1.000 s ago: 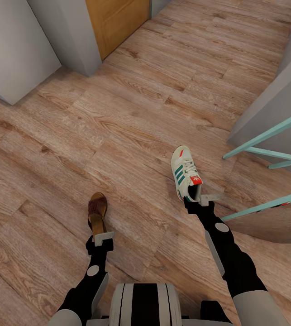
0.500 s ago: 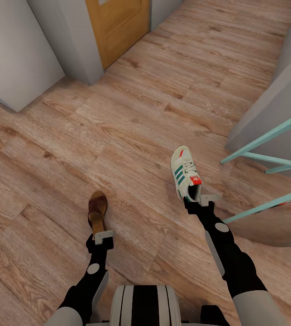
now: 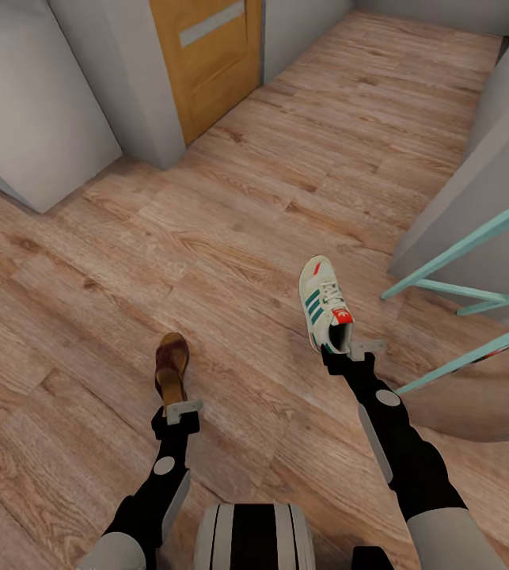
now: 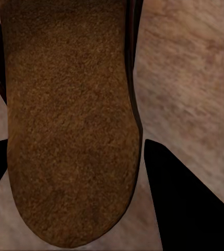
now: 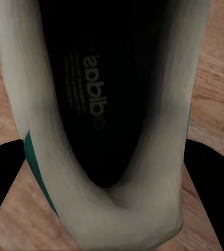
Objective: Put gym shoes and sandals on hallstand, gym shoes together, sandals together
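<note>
one gym shoe (image 3: 324,303), one sandal (image 3: 171,366)

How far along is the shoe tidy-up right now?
Nothing shows as racked yet. In hand: the left claw grips a sandal by its heel, and the right claw grips a gym shoe likewise, over the corridor floor. Left: placing both, then their mates.

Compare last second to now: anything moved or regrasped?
Only the view shifted: the door shows more, floor features slid, so the camera moved. No regrasp: left claw still at the sandal heel, right claw still at the gym shoe heel.
</note>
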Available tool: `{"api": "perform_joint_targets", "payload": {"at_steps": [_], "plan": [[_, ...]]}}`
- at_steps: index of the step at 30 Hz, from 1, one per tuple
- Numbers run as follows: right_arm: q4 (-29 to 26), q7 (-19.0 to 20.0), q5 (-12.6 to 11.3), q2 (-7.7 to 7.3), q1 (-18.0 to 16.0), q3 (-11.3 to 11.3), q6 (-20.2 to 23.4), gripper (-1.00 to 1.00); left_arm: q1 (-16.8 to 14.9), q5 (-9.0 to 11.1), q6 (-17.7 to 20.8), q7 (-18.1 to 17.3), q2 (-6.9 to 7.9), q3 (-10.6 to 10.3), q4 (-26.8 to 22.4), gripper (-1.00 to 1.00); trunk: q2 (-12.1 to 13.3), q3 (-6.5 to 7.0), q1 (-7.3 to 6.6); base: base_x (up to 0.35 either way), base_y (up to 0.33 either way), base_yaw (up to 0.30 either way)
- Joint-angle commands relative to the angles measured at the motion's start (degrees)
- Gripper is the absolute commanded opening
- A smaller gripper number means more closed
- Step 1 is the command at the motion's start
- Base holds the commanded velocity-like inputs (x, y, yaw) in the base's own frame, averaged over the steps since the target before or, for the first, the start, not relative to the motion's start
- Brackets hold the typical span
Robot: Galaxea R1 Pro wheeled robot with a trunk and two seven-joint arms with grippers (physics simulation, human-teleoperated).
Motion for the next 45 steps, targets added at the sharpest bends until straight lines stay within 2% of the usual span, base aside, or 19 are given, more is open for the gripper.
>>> {"api": "perform_joint_targets", "payload": {"at_steps": [1, 14, 19, 21, 26, 37, 45], "plan": [[-0.07, -0.01, 0.03, -0.02, -0.02, 0.05, 0.32, -1.0, -0.08, -0.53, -0.03, 0.14, -0.06, 0.2, 0.05, -1.0, 0.0, 0.2, -0.03, 0.0, 0.0, 0.0], [-0.13, -0.01, 0.03, -0.01, 0.03, 0.09, 0.32, -1.0, -0.82, -0.46, 0.29, 0.03, -0.08, 0.25, 0.06, -1.0, 0.18, 3.56, -0.36, 0.0, 0.0, 0.12], [-0.14, -0.01, 0.03, 0.02, 0.03, 0.09, 0.32, -1.0, -1.57, -0.45, 2.84, 0.05, -0.03, 0.3, 0.03, -1.0, 0.25, 4.98, -0.49, 0.0, 0.0, 0.19], [-0.14, -0.01, 0.03, 0.0, 0.04, 0.09, 0.32, -1.0, -1.81, -0.47, 4.64, 0.13, -0.02, 0.28, 0.0, -1.0, 0.25, 5.11, -0.49, 0.0, 0.0, 0.192], [-0.12, -0.01, 0.03, -0.01, 0.04, 0.09, 0.32, -1.0, -2.08, -0.49, 6.4, 0.31, 0.0, 0.34, 0.03, -1.0, 0.25, 5.44, -0.49, 0.0, 0.0, 0.193], [-0.06, -0.01, 0.03, 0.0, 0.04, 0.09, 0.32, -1.0, -1.97, -0.49, 7.11, 0.25, 0.07, 0.59, -1.36, -1.0, 0.25, 5.81, -0.49, -0.005, 0.004, 0.101], [-0.27, -0.01, 0.0, -0.02, 0.04, 0.09, 0.32, -1.0, -1.77, -0.46, 7.25, 0.08, 0.08, 0.58, -2.71, -1.0, 0.25, 5.82, -0.49, -0.194, 0.183, 0.004]]}}
